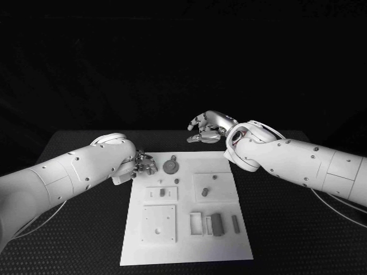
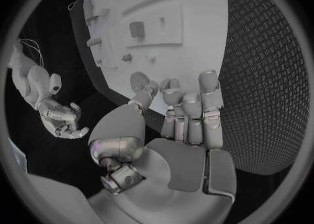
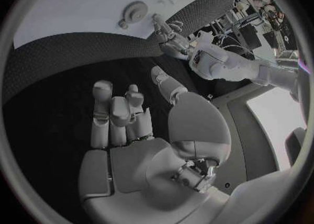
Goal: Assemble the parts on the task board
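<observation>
The white task board (image 1: pixel 192 252) lies in the middle of the black table. On it are a round disc part (image 1: pixel 171 166) near the far edge, small pieces in square recesses (image 1: pixel 206 192), and several oblong blocks (image 1: pixel 215 224) nearer me. My left hand (image 1: pixel 141 166) hovers at the board's far left corner, fingers apart and holding nothing. The left wrist view shows its fingertips (image 2: pixel 186 96) over the board's edge (image 2: pixel 196 25). My right hand (image 1: pixel 210 127) is past the board's far edge, fingers loosely spread over bare table, empty (image 3: pixel 121 116).
Black textured table (image 1: pixel 299 229) surrounds the board on all sides. The right wrist view shows the round part (image 3: pixel 136 10) on the board (image 3: pixel 78 4) and my left hand (image 3: pixel 170 33) beside it. The left wrist view shows my right hand (image 2: pixel 62 122).
</observation>
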`<state>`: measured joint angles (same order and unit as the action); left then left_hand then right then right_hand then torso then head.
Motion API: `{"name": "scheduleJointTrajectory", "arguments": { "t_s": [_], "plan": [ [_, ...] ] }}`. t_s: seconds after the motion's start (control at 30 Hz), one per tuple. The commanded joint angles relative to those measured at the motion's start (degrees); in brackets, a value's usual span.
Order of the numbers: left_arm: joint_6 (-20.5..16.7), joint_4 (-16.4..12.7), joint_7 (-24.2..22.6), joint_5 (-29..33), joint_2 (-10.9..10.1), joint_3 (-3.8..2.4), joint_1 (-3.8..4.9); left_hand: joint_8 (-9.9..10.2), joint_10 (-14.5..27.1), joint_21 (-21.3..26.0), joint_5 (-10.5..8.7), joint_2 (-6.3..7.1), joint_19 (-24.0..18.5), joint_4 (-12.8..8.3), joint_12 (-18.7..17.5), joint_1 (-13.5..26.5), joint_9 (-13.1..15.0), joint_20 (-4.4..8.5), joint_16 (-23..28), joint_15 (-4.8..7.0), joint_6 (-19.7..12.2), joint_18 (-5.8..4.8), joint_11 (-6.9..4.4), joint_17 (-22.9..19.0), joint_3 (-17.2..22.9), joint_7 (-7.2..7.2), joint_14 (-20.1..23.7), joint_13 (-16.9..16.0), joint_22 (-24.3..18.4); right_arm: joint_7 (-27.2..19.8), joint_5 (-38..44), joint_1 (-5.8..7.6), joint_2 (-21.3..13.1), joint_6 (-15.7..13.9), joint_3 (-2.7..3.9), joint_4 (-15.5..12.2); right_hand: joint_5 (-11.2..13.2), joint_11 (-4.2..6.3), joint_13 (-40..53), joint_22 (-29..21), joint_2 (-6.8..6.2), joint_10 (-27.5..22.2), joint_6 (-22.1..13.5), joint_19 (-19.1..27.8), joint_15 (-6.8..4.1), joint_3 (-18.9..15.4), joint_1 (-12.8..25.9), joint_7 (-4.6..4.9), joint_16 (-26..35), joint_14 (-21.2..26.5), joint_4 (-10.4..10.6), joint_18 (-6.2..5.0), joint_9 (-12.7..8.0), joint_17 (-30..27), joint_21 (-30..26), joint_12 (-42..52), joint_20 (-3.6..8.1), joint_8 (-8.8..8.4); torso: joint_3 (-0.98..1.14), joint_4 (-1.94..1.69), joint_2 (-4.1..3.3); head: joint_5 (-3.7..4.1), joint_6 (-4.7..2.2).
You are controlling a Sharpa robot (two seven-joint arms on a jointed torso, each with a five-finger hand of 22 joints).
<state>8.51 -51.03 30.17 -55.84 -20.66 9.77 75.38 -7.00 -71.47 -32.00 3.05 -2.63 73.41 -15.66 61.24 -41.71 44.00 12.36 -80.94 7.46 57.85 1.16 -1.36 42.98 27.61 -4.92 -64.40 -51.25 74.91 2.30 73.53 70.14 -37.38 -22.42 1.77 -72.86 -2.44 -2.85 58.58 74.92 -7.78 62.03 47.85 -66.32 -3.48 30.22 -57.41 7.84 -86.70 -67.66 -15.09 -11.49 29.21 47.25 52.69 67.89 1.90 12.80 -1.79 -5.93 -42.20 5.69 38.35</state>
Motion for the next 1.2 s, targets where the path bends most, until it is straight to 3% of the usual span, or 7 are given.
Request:
{"name": "scheduleJointTrajectory", "arguments": {
  "t_s": [0.03,0.43,0.67,0.77,1.2],
  "plan": [
    [0.58,0.12,-0.38,-0.07,0.11,0.12,-0.32,-0.13,0.13,-0.06,-0.26,0.00,0.11,0.00,0.23,-0.62,-1.05,0.36,-0.36,0.33,0.34,3.35,-0.31,-0.05,0.28,0.01,-0.02,0.09,1.07,-0.25,0.17,0.00,0.07,0.60,0.03,0.01,-0.38,0.01,-0.07,0.66,0.55,-0.51,-1.23,-0.28,0.07,-0.04,0.25,1.56,0.32,0.20,-0.31,-3.51,0.00,-0.02,-0.37,-0.16,0.30,-0.13,0.01,-0.01,0.01,0.00,0.03],
    [0.46,0.55,-0.62,0.32,0.10,0.12,-0.32,-0.20,0.11,-0.06,-0.25,0.15,0.13,0.32,0.23,-0.58,-1.22,0.38,-0.38,0.31,0.33,3.28,-0.29,-0.10,0.45,-0.01,-0.03,0.13,1.06,-0.22,0.17,0.00,0.12,0.80,0.03,0.07,-0.38,0.01,-0.08,0.66,0.56,-0.51,-1.23,-0.28,0.08,-0.05,0.26,1.56,0.32,0.20,-0.32,-3.51,0.00,-0.02,-0.37,-0.15,0.30,-0.13,-0.01,0.02,0.00,0.02,0.09],
    [0.50,0.75,-0.85,1.47,0.04,0.12,-0.32,-0.42,0.10,-0.04,-0.24,-2.23,0.10,0.16,0.20,-2.89,-1.59,0.53,-0.38,0.35,0.36,3.22,-0.32,-0.22,2.71,0.03,-0.03,0.23,1.06,-0.20,0.17,0.00,0.15,0.99,0.03,0.09,-0.38,0.00,-0.08,0.67,0.56,-0.51,-1.23,-0.28,0.08,-0.05,0.27,1.56,0.32,0.20,-0.32,-3.51,0.00,-0.02,-0.38,-0.15,0.29,-0.13,-0.02,0.00,0.04,-0.03,0.15],
    [0.56,0.88,-0.99,1.91,-0.01,0.12,-0.32,-0.61,0.12,-0.01,-0.13,-4.13,0.01,0.21,0.13,-4.75,-1.92,0.49,-0.33,0.32,0.44,3.03,-0.30,-0.34,5.08,0.01,0.00,0.35,1.07,-0.18,0.17,0.00,0.18,1.13,0.03,0.12,-0.38,0.00,-0.09,0.67,0.57,-0.51,-1.23,-0.28,0.08,-0.05,0.27,1.56,0.32,0.20,-0.32,-3.51,0.00,-0.02,-0.38,-0.15,0.29,-0.13,0.00,0.02,0.04,-0.10,0.16],
    [0.25,0.49,-1.59,2.96,-0.53,0.10,-0.32,-1.73,-0.07,-0.22,-0.08,-5.13,-0.02,0.23,0.23,-6.28,-2.69,0.55,-0.44,0.35,1.55,2.60,-0.40,-0.60,8.66,0.14,-0.06,0.56,1.19,-0.10,0.17,0.00,0.28,1.40,0.03,0.22,-0.38,0.00,-0.10,0.68,0.60,-0.51,-1.23,-0.29,0.08,-0.05,0.29,1.56,0.31,0.20,-0.31,-3.51,0.00,-0.02,-0.38,-0.14,0.29,-0.13,-0.01,0.00,0.03,-0.18,0.15]
  ]
}}
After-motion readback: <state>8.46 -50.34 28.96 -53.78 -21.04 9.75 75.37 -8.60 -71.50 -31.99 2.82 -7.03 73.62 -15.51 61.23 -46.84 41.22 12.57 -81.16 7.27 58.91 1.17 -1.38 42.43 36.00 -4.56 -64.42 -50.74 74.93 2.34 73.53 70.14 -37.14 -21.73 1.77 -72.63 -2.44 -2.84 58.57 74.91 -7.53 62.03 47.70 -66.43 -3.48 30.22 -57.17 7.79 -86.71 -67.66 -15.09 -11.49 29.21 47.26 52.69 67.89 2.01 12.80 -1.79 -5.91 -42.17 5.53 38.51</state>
